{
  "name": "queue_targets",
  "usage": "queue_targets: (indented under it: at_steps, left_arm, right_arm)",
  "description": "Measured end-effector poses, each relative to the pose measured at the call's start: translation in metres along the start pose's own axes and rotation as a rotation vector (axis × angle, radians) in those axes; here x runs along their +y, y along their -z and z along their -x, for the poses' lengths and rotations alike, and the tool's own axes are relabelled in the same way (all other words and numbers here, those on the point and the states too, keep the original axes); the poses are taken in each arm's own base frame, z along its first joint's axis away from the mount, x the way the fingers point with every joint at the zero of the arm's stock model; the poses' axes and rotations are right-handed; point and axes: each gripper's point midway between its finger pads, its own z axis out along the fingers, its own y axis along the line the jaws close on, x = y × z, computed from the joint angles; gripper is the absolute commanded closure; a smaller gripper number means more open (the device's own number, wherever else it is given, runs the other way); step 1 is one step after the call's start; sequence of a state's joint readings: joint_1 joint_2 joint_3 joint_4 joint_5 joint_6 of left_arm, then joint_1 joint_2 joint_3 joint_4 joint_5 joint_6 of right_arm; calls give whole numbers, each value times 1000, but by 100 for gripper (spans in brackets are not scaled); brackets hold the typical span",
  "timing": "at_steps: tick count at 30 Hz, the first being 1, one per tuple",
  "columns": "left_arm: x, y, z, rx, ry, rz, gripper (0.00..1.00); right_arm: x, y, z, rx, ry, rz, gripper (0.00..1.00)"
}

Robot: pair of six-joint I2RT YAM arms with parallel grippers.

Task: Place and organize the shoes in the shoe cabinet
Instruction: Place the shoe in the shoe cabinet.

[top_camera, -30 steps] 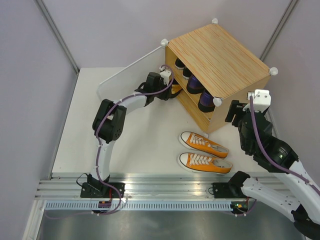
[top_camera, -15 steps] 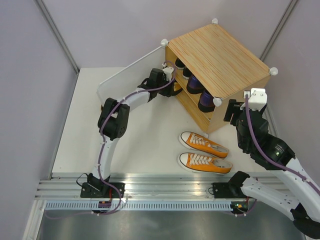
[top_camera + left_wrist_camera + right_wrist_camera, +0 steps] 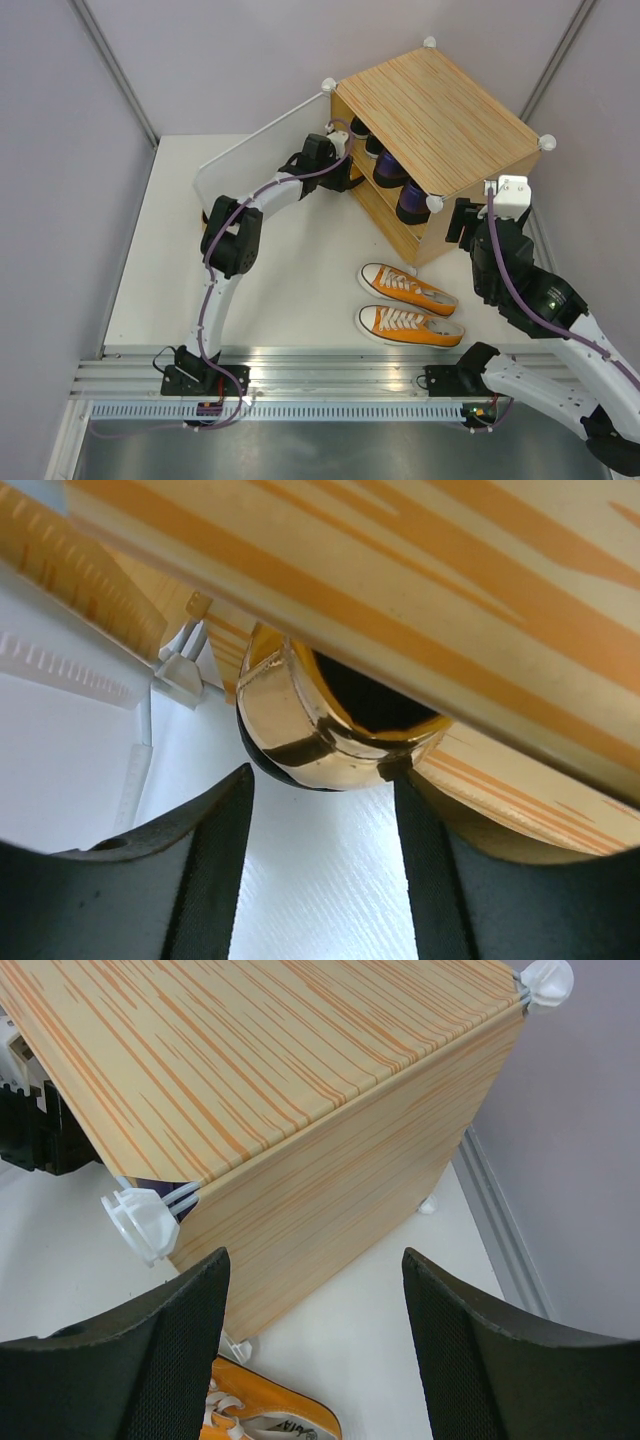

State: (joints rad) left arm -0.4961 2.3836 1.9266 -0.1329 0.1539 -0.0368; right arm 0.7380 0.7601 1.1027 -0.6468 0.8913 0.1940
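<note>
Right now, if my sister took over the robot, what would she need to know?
Left tool: open, at the cabinet mouth, gold pump just ahead on the lower level, not gripped.
Right tool: open, hovering by the cabinet's right side, empty.
Done: purple loafers on the upper shelf.
Left to do: orange sneakers sit on the table out front; put them inside.

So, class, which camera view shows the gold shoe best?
Left wrist view: the gold shoe sits close, ahead of the left pincer. From above, the arm covers it; the right wrist view misses it.
</note>
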Motion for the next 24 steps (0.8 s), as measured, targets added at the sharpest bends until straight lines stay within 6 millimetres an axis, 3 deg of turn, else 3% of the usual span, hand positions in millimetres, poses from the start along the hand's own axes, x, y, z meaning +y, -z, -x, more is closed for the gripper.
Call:
queue_targets:
  at_steps: [5,10,15,24]
  left_arm:
    - [1,4,-11,14,14,7,24]
    - [-5,26,-32,43,65,-8,21]
    - [-13,46,-22,-15,114,-49,26]
    - [-12,37,3,-75,134,-83,47]
  right_arm:
    - [1,0,2,-1,-5,8,26]
    - [4,1,2,0,-17,24,26]
    - [6,3,2,0,-33,39,26]
    - [0,9,5,-11,-66,50,26]
